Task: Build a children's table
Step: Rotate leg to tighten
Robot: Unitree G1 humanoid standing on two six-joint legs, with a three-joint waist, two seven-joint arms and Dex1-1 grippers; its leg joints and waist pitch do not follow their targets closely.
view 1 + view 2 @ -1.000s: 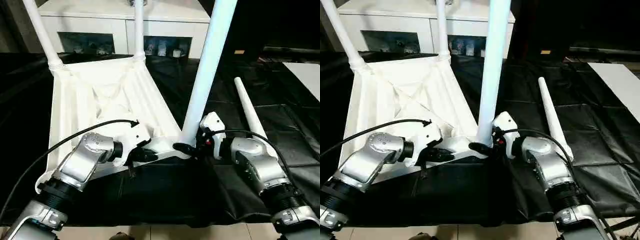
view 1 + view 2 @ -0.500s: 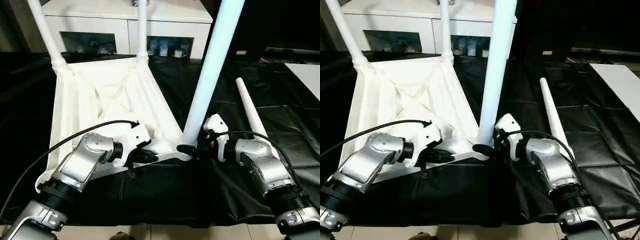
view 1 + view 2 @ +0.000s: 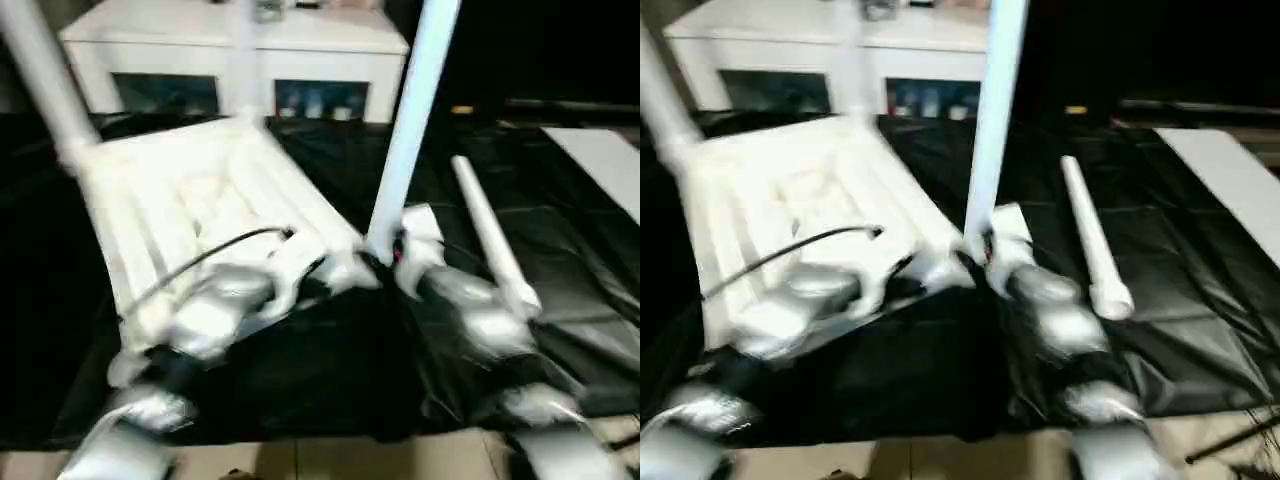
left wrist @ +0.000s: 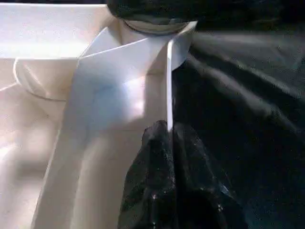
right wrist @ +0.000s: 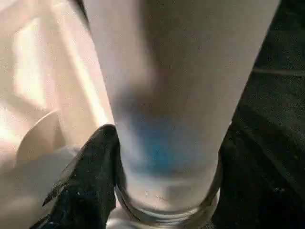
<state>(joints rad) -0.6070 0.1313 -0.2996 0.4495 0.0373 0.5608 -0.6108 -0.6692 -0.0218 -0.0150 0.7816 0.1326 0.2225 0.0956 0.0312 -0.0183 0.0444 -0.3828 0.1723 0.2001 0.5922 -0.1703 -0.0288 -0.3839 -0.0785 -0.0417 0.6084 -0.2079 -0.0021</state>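
White ribbed plastic tabletop (image 3: 190, 200) upside down, centre-left; left gripper (image 4: 174, 162) pinches its rim, right gripper (image 5: 157, 191) grasps upright white tapered leg (image 3: 410, 120). Leg less tilted vs 0.5 s ago.

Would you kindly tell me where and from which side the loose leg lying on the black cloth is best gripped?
Judging by its pose, grip the loose leg around its round shaft near the thicker near end, from above. It lies flat on the black cloth, apart from the tabletop, so the top is free.

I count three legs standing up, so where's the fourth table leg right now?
The loose fourth leg lies flat on the black cloth on the robot's right side, just beyond the right arm and right of the upturned tabletop.
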